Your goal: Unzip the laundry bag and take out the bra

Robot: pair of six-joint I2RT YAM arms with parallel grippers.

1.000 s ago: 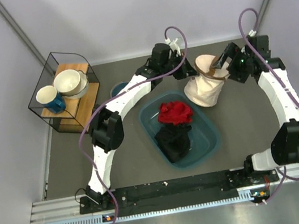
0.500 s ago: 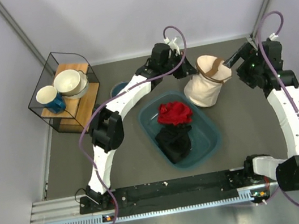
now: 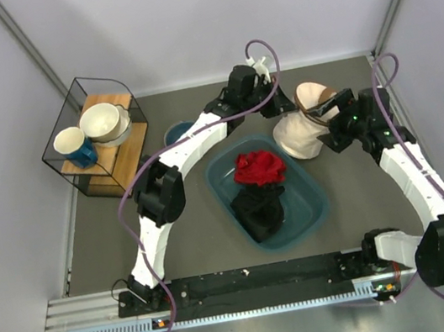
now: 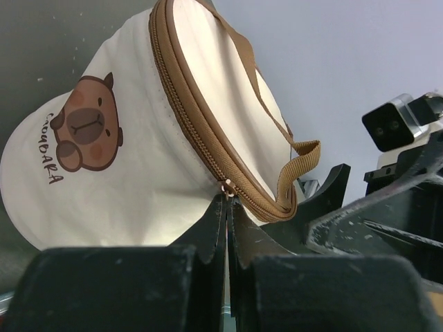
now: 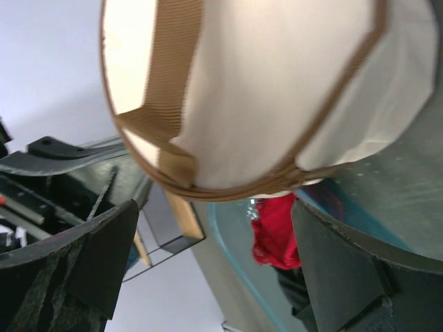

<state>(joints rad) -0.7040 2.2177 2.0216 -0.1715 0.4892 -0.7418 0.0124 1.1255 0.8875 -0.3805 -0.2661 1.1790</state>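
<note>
The laundry bag (image 3: 297, 132) is a cream pouch with a brown zipper band (image 4: 201, 131), tilted on the table behind the tub. It fills the left wrist view (image 4: 138, 138) and the top of the right wrist view (image 5: 277, 90). My left gripper (image 3: 287, 106) sits at the bag's left rim, its jaws (image 4: 228, 197) shut on the small metal zipper pull (image 4: 227, 187). My right gripper (image 3: 329, 118) is open and empty, close against the bag's right side; in its own view (image 5: 214, 207) the fingers stand wide apart just below the bag. The zipper looks closed. The bra is hidden.
A teal tub (image 3: 313, 202) in front of the bag holds a red cloth (image 3: 259, 167) and a black cloth (image 3: 259, 207); the red cloth also shows in the right wrist view (image 5: 277, 232). A wire rack with cups (image 3: 98, 136) stands far left, a small blue bowl (image 3: 178, 131) beside it.
My right gripper left the bag's top, swung out to the right, then came back lower against the bag's right side, open. The left gripper has stayed at the rim.
</note>
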